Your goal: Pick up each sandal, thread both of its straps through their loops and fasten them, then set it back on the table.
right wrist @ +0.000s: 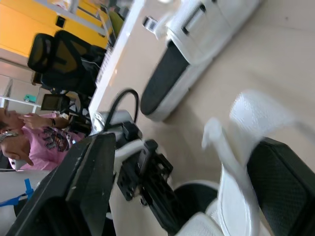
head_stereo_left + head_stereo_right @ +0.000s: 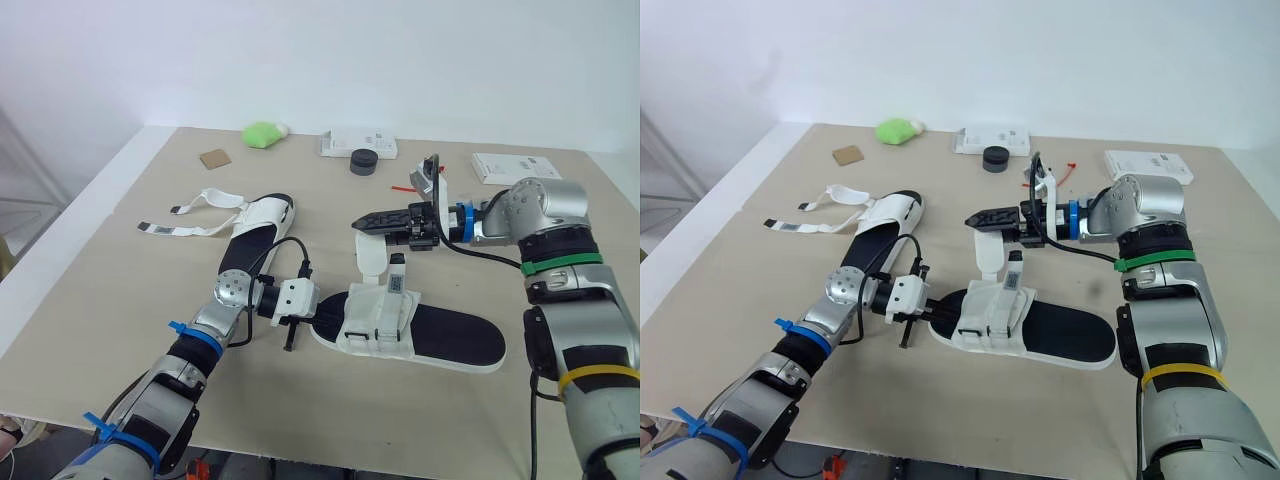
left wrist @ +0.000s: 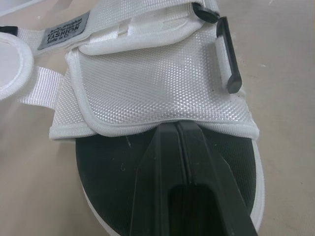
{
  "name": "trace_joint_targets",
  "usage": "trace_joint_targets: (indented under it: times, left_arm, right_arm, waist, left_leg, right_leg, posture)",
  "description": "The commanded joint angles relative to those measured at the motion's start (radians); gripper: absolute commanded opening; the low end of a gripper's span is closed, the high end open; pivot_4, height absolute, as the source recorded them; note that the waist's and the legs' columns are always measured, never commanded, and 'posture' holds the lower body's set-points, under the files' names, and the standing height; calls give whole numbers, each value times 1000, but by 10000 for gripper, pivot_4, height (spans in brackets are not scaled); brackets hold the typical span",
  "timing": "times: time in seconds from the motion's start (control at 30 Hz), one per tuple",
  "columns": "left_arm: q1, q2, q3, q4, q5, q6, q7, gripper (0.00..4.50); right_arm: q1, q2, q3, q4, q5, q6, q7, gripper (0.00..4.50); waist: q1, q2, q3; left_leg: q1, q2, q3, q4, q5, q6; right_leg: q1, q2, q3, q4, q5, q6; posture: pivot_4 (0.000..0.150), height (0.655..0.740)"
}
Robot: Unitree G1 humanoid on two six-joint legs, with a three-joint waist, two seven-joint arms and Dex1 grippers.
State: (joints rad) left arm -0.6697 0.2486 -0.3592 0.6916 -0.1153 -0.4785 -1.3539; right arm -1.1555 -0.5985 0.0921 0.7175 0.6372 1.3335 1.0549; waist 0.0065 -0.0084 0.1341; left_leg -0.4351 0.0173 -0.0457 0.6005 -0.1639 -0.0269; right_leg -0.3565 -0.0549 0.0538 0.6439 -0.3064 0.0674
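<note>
Strap-threading step: left claw (image 3: 177,129), tips together, is pinning the toe of the near sandal (image 2: 440,342) on the desk (image 2: 120,300) while right claw (image 2: 368,222), fingers apart, is straddling its raised strap (image 2: 370,258), prob. needing a pinch & feed thru the loop next.

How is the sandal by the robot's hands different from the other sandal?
The near sandal lies crosswise, nearer the robot; the far sandal points away, at the robot's left. The near sandal's upper is closed over its footbed; the far sandal's straps sprawl over the table. The left gripper touches the near sandal; nothing touches the far one. Both are white with black footbeds.
</note>
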Motion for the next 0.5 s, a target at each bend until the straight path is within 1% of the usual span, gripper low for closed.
trace_joint_targets:
  times: [0.03,0.1,0.13,0.2,0.23,0.33,0.4,0.43,0.5]
  left_arm:
    - [87,32,-100,116,143,62,-3,0]
    - [88,34,-100,114,142,63,-4,0]
    - [89,35,-100,114,142,63,-4,0]
    - [89,36,-100,113,142,64,-4,0]
    - [89,37,-100,113,142,65,-5,0]
    - [88,37,-100,114,142,64,-5,0]
    - [86,38,-101,115,141,65,-7,0]
    - [85,38,-101,116,140,65,-8,0]
    - [81,37,-102,118,138,66,-11,0]
  right_arm:
    - [16,-10,-51,-104,21,-16,24,24664]
    - [55,-22,-55,-206,38,-20,43,15190]
    - [95,-33,-45,-298,37,-54,55,11515]
    - [173,-57,-28,-475,42,-105,76,2651]
    - [221,-75,-13,-578,41,-132,83,650]
    - [403,-142,53,-895,-20,-291,87,650]
    - [500,-164,59,-1009,-48,-383,82,650]
    - [552,-167,56,-1052,-76,-460,77,650]
    - [647,-171,71,-1108,-169,-621,43,650]
  waist:
    - [0,0,0]
    - [0,0,0]
    - [0,0,0]
    - [0,0,0]
    - [0,0,0]
    - [1,-2,-1]
    - [-1,-3,-1]
    - [-1,-4,0]
    - [-1,-8,1]
  left_leg:
    - [0,0,0,0,0,0]
    - [0,0,0,0,0,0]
    - [0,0,0,0,0,0]
    - [0,-1,-1,0,0,0]
    - [0,-1,-1,0,0,0]
    - [0,-1,-2,0,0,0]
    - [1,-1,-3,0,0,-1]
    - [2,-1,-1,0,-1,-1]
    - [2,-1,-2,0,0,-1]
  right_leg:
    - [0,0,0,0,0,0]
    - [0,0,0,0,0,0]
    - [0,0,0,0,1,2]
    - [1,0,0,0,1,5]
    - [1,1,0,0,0,6]
    - [1,1,1,1,-1,8]
    - [2,1,0,1,-3,10]
    - [3,1,0,1,-2,9]
    - [3,0,0,1,-4,6]
  posture:
    - [1500,7400]
    - [1500,7400]
    - [1500,7400]
    - [1500,7400]
    - [1500,7400]
    - [1500,7400]
    - [1500,7400]
    - [1500,7400]
    - [1500,7400]
